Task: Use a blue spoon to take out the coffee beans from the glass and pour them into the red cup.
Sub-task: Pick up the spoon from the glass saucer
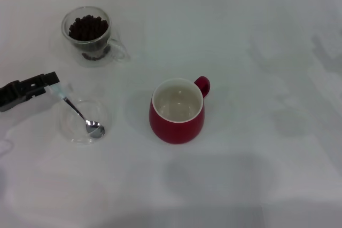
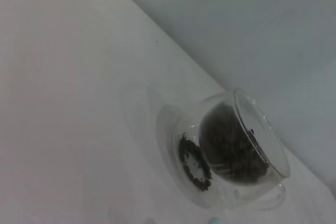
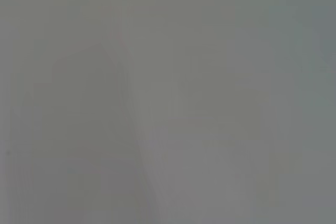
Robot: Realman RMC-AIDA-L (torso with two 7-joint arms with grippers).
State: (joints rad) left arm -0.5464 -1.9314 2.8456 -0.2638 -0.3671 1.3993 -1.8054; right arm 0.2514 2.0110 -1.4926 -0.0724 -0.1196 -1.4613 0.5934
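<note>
The left gripper (image 1: 52, 82) enters the head view from the 9 o'clock edge, low over the white table (image 1: 267, 52). Its dark fingers (image 1: 45, 80) meet the pale-blue handle end of the blue spoon (image 1: 80, 113); they appear closed on that end, though the contact point itself is small and partly hidden. The right gripper shows in no view, and the right wrist view shows only a plain grey surface, so its state cannot be told.

The blue spoon runs from the gripper toward 4 o'clock. Its thin stem slopes down, and its silver bowl rests inside a clear saucer (image 1: 72, 134), close to the saucer's 3 o'clock rim. The saucer lies flat on the table at roughly 8 o'clock from the picture centre.

The glass (image 1: 90, 36) stands upright at about 10 o'clock, well apart from the spoon bowl, its clear handle pointing toward 4 o'clock. The coffee beans (image 1: 88, 27) fill it nearly to the rim (the left wrist view shows the same dark mass (image 2: 231, 148) through the double wall).

The red cup (image 1: 177, 111) stands upright near the centre, at 3 o'clock from the saucer. Its loop handle points toward 1 o'clock. Its white interior shows no beans.
</note>
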